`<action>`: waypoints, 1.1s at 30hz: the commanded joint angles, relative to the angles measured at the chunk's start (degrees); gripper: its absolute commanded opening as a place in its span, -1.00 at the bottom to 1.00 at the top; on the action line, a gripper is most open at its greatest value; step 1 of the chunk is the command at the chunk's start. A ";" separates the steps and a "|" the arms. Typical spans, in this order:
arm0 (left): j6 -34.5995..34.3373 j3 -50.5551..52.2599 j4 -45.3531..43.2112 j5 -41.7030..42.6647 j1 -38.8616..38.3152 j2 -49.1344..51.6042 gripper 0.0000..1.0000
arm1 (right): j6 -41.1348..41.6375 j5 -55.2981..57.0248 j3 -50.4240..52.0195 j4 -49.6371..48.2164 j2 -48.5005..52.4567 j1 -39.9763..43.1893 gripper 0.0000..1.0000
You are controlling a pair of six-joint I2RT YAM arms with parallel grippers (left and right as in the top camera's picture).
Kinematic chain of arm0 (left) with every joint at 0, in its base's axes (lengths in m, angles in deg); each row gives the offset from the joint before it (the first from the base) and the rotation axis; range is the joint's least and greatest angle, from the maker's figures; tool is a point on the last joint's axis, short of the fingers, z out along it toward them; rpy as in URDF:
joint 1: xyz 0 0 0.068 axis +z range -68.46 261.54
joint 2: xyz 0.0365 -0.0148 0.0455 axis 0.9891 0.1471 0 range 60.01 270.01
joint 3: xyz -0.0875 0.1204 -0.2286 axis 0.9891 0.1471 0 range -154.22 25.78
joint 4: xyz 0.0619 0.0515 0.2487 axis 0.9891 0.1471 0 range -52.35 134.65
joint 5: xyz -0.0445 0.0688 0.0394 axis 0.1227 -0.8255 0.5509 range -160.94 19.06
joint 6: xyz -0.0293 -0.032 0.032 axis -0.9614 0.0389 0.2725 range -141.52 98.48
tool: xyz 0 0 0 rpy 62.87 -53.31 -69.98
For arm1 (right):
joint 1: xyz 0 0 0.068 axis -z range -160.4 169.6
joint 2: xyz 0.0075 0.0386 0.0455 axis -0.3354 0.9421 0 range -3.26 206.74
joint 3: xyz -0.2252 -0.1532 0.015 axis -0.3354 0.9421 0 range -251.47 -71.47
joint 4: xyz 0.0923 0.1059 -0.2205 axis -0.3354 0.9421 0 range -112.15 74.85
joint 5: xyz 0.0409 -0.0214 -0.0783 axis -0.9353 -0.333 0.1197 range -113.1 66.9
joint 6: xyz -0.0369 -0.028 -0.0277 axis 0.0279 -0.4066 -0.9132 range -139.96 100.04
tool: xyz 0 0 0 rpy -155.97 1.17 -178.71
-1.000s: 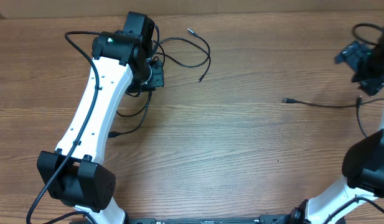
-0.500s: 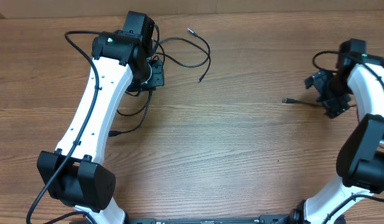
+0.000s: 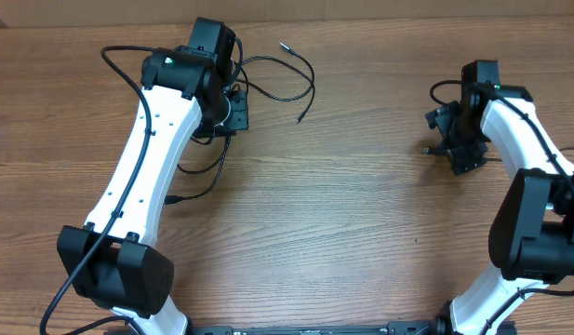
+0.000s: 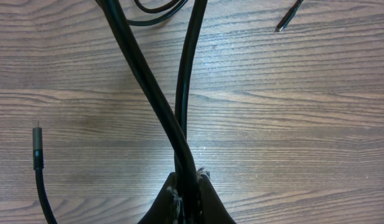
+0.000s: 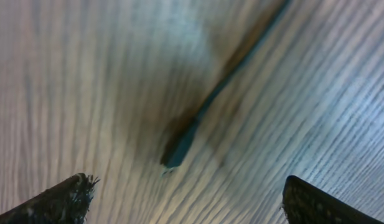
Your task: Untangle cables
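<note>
Thin black cables (image 3: pixel 285 82) lie tangled at the far left of the wooden table, with loose plug ends spread to the right. My left gripper (image 3: pixel 229 113) is shut on two cable strands (image 4: pixel 179 106), which run up out of its jaws (image 4: pixel 187 186); another plug end (image 4: pixel 37 142) lies to their left. A separate cable's plug (image 3: pixel 428 150) lies at the right. My right gripper (image 3: pixel 459 154) is open just above it; the blurred plug (image 5: pixel 179 146) shows between its fingertips (image 5: pixel 185 199).
Thicker black arm wires (image 3: pixel 114 58) loop beside the left arm. More cable loops (image 3: pixel 198 172) lie under the left arm's white link. The table's far edge (image 3: pixel 361 19) runs along the top.
My right arm has swung from the far right edge leftward and down over the lone cable's plug end. The left gripper has stayed in place on its strands.
</note>
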 commanded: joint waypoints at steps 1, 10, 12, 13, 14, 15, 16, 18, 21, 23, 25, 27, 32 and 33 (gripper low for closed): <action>0.26 -0.11 -0.02 0.39 -0.39 -0.76 -0.91 | 3.37 1.57 1.70 -2.01 0.39 -0.11 0.89; 0.26 -0.11 -0.02 0.42 -0.39 -0.76 -0.92 | 3.34 3.72 3.76 -4.48 1.29 -0.28 0.86; 0.26 -0.11 0.00 0.42 -0.39 -0.76 -0.91 | 3.34 3.96 3.78 -4.68 1.79 -0.28 0.82; 0.26 -0.11 0.02 0.42 -0.42 -0.76 -0.91 | 3.34 3.93 3.78 -4.81 2.03 -0.28 0.81; 0.24 -0.11 0.04 0.44 -0.42 -0.76 -0.91 | 3.34 3.96 3.78 -4.87 2.32 -0.28 0.80; 0.24 -0.11 0.07 0.44 -0.42 -0.76 -0.91 | 3.34 3.96 3.78 -4.92 2.67 -0.28 0.79; 0.24 -0.11 0.04 0.42 -0.42 -0.76 -0.92 | 3.34 3.96 3.78 -4.90 3.02 -0.28 0.73; 0.24 -0.11 0.07 0.44 -0.42 -0.76 -0.92 | 3.34 3.93 3.78 -4.85 4.22 -0.28 0.71; 0.24 -0.11 0.11 0.42 -0.42 -0.76 -0.92 | 3.34 3.91 3.78 -4.39 4.98 -0.28 0.59; 0.24 -0.11 0.04 0.42 -0.42 -0.76 -0.91 | 3.26 3.96 3.78 -4.17 5.01 -0.28 0.49; 0.24 -0.11 -0.07 0.42 -0.39 -0.76 -0.91 | 3.10 3.98 3.78 -3.76 5.01 -0.26 0.45; 0.26 -0.11 -0.04 0.42 -0.39 -0.76 -0.91 | 3.08 4.20 3.78 -3.08 4.98 -0.26 0.30; 0.24 -0.11 0.11 0.42 -0.39 -0.76 -0.91 | 2.86 4.17 3.76 -0.63 4.98 -0.26 -0.45; 0.26 -0.11 0.11 0.42 -0.39 -0.76 -0.92 | 2.84 4.24 3.76 -0.13 4.98 -0.22 -0.51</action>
